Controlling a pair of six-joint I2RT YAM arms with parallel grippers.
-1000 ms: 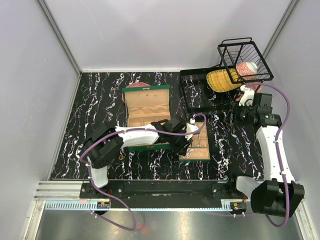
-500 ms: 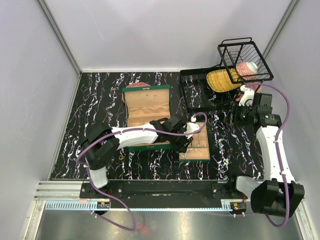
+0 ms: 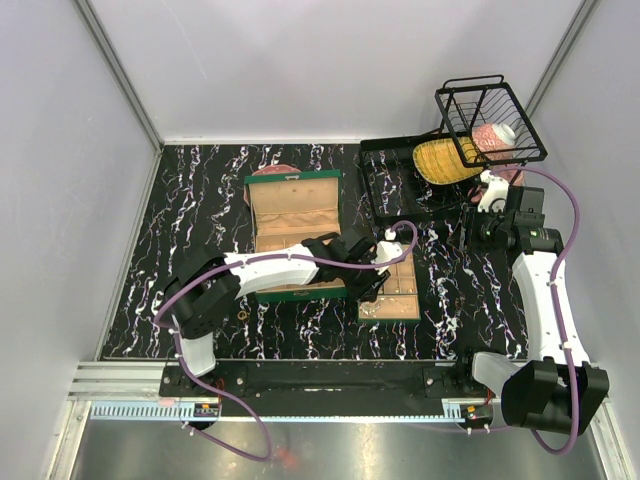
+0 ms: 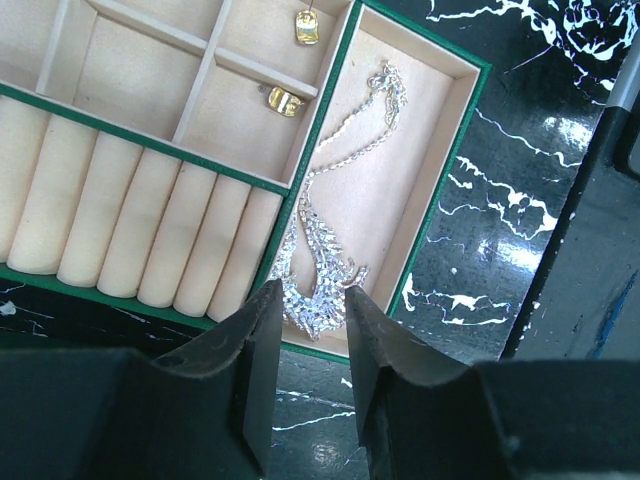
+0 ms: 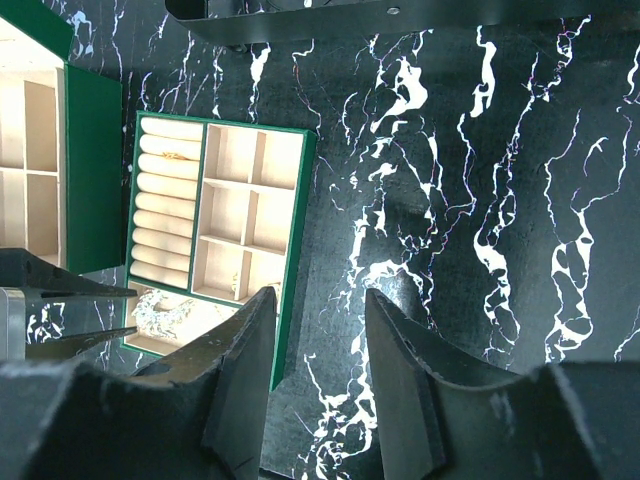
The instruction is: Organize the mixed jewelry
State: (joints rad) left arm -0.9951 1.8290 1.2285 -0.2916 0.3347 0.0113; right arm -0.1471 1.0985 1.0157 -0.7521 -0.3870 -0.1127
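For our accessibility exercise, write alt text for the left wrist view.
The left gripper straddles one end of a silvery necklace lying in the long side compartment of a tan-lined green tray. Two small gold pieces sit in nearby compartments.

Silvery necklace (image 4: 316, 286); black, white-veined table (image 4: 470, 235)

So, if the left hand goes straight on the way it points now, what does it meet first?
Probably the silvery necklace, lying in the long end compartment of the tray; it shows right between the open fingertips of the left hand. Height above it is unclear.
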